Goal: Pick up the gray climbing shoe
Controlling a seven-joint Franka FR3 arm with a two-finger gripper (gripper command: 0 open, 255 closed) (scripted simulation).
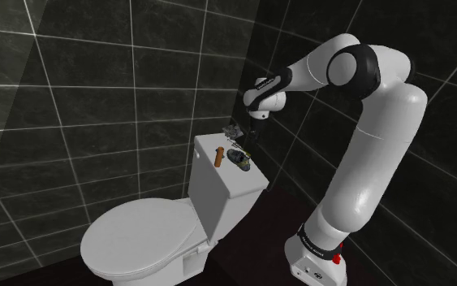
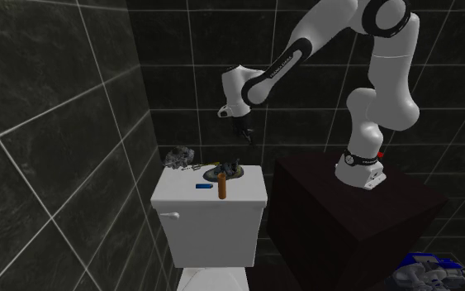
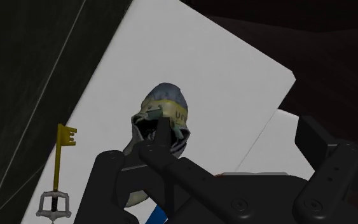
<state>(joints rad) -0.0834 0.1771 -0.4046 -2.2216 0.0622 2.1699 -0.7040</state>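
On the toilet tank lid, the gray-blue shoe lies under the gripper, jaws apart and not touching it; best to centre over its middle, drop straight, close across the narrow width, avoiding the key nearby.

Arm: glossy white rounded links with dark, near-black joints. Black band with small white lettering above the white base, red marks beside it. Gripper: all black, angular, with round screw heads sunk in its body.
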